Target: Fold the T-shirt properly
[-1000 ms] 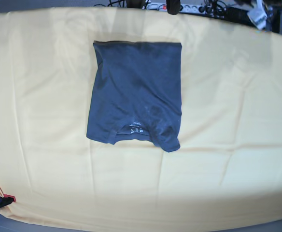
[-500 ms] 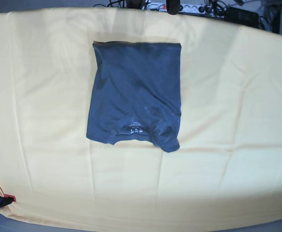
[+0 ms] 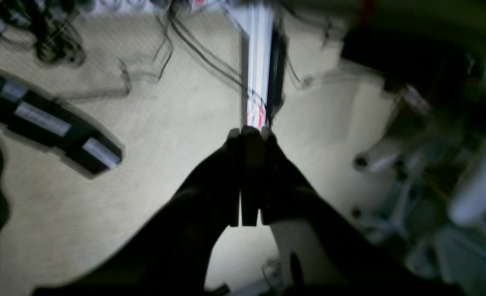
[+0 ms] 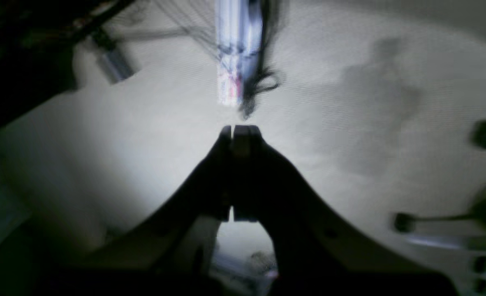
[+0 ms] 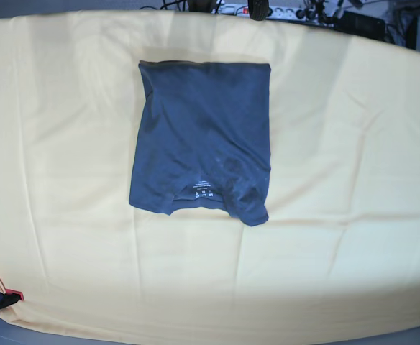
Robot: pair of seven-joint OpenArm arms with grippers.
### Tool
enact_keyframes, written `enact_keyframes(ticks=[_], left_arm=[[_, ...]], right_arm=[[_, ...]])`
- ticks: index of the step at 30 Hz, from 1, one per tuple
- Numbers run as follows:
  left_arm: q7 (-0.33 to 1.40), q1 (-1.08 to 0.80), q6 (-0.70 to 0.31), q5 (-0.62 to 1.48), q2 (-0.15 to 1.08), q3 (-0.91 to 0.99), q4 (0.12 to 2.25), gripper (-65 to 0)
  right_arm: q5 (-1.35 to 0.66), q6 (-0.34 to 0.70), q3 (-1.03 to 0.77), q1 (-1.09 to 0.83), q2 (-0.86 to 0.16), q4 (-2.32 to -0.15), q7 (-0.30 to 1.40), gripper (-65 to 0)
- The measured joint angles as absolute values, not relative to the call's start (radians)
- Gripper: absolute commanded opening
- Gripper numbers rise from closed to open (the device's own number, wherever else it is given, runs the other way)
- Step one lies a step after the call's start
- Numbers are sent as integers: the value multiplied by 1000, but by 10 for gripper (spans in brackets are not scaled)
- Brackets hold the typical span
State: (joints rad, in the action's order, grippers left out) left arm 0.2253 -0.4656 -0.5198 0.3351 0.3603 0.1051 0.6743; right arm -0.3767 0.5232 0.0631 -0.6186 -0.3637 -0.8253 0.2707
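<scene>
Base view: one T-shirt point(image 5: 201, 136), dark slate-blue, folded into a rough rectangle, lying flat on the yellow tablecloth point(image 5: 339, 180) a little above and left of the cloth's middle. Neck opening with small white label point(image 5: 203, 192) at the shirt's near edge; a bunched corner sticks out at its near right. Power strip point(image 5: 267, 10) beyond the cloth's far edge. Left gripper point(image 3: 249, 132): clenched, empty, over pale floor. Right gripper point(image 4: 239, 130): clenched, empty, over floor.

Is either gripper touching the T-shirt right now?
Apart. The base view shows the T-shirt alone on the tablecloth; wrist views show both shut grippers over floor.
</scene>
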Motion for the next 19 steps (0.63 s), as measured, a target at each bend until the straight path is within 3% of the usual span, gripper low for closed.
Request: enact_keyframes(ticks=[5, 12, 19], left_arm=[[-49, -372, -323, 186, 281, -9, 494, -650], [-80, -369, -93, 256, 145, -282, 474, -650], [-72, -377, -59, 252, 69, -373, 485, -650]], right_arm=[[-223, 369, 167, -502, -264, -689, 134, -650], [-200, 247, 287, -439, -128, -648, 130, -650], [-197, 232, 335, -437, -51, -647, 134, -650]])
